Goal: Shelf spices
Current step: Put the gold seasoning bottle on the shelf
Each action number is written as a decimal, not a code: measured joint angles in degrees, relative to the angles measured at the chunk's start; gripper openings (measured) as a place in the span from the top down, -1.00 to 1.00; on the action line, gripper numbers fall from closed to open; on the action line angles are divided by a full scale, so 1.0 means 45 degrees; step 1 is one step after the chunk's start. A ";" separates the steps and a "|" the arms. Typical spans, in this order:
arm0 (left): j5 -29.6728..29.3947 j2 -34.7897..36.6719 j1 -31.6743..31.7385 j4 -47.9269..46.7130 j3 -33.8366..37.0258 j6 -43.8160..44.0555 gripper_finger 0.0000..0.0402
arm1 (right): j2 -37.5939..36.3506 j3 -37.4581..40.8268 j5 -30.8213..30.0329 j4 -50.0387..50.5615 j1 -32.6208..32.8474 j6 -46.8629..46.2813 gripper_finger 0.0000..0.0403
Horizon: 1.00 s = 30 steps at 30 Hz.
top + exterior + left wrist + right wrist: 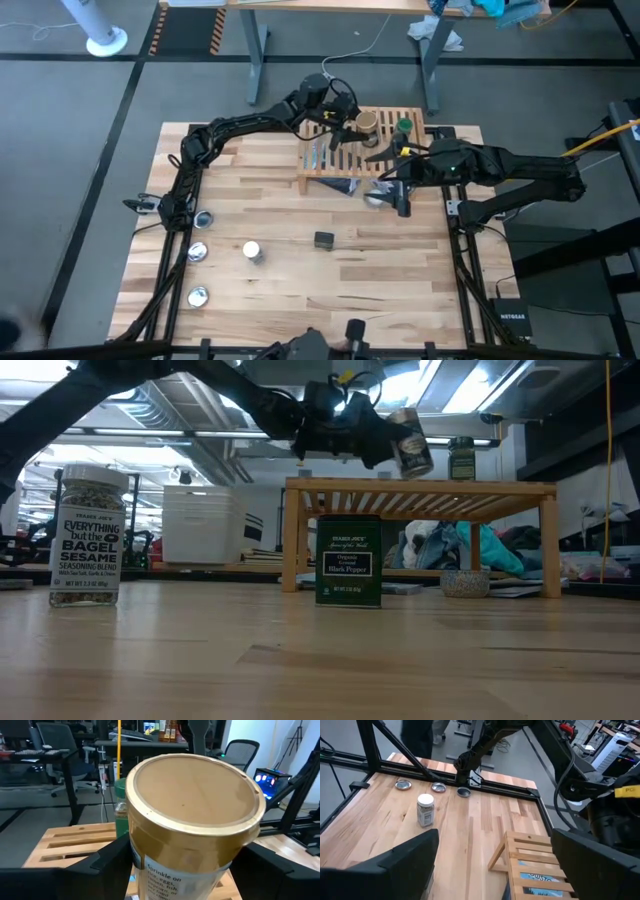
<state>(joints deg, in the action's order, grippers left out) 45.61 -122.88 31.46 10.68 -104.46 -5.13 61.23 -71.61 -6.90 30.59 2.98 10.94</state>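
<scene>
Holding the tan-brown jar (367, 123) tilted just above the shelf (322, 150), our left tool (352, 127) gripped it; right tool (392, 196) gaped.

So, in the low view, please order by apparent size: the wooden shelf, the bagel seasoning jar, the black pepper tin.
1. wooden shelf, widest although farthest.
2. bagel seasoning jar.
3. black pepper tin.
Jar looks clearly taller than tin; the two are about equally near to the camera.
</scene>
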 joint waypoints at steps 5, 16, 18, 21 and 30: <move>-0.0021 -0.0002 0.0127 -0.0263 -0.0016 -0.0199 -0.34 | 0.0000 0.0000 0.0000 0.0221 0.0000 -0.0011 -0.94; -0.0210 -0.0002 0.0088 -0.1173 -0.0016 -0.0918 -0.38 | 0.0000 0.0000 0.0010 0.0210 0.0000 -0.0034 -0.94; -0.0292 -0.0002 0.0084 -0.1218 -0.0016 -0.0918 -0.45 | 0.0000 0.0000 0.0015 0.0210 0.0000 -0.0034 -0.94; -0.0568 -0.0002 0.0088 -0.1232 -0.0017 -0.0948 -0.49 | 0.0000 0.0000 0.0022 0.0210 0.0000 -0.0034 -0.94; -0.0859 -0.0002 -0.0002 -0.1145 -0.0021 -0.1331 -0.52 | 0.0000 0.0000 0.0044 0.0211 0.0000 -0.0035 -0.94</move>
<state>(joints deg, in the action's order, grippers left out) 41.75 -122.89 31.45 5.52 -104.55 -11.11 61.23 -71.61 -6.70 31.53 2.98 10.78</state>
